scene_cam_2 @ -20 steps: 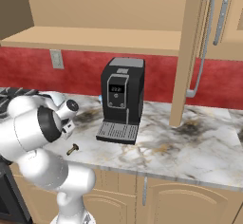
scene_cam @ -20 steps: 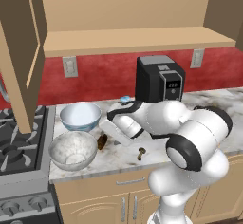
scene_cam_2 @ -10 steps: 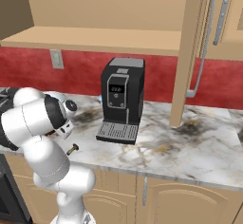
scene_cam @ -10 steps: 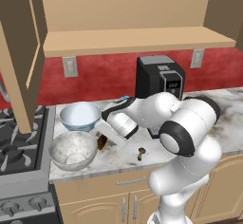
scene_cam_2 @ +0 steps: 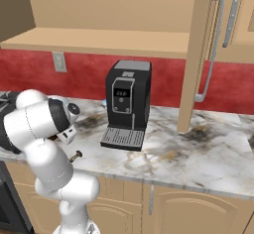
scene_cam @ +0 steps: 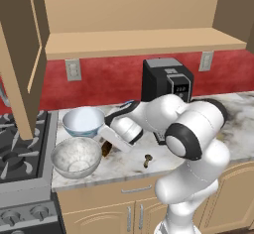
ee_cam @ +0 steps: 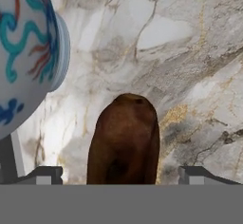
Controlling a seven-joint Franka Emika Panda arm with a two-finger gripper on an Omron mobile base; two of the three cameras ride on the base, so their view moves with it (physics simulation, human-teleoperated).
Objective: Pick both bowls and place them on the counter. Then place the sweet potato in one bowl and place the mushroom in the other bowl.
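1. The gripper (ee_cam: 121, 173) hangs low over the counter (scene_cam: 198, 151), jaws spread wide, with the sweet potato (ee_cam: 124, 140) lying between the two fingertips (ee_cam: 45, 174). Nothing is gripped; whether the tips touch it I cannot tell.
2. The sweet potato (scene_cam: 106, 149) rests on the marble just right of the grey bowl (scene_cam: 76, 157).
3. The patterned bowl (scene_cam: 83, 121) stands behind the grey one, close to it, near the red wall. In the hand view its painted side (ee_cam: 28, 52) sits just beside the sweet potato.
4. The mushroom (scene_cam: 147, 160) lies on the counter near the front edge, right of the sweet potato and apart from it.
5. A black coffee machine (scene_cam_2: 126, 104) stands at the back.
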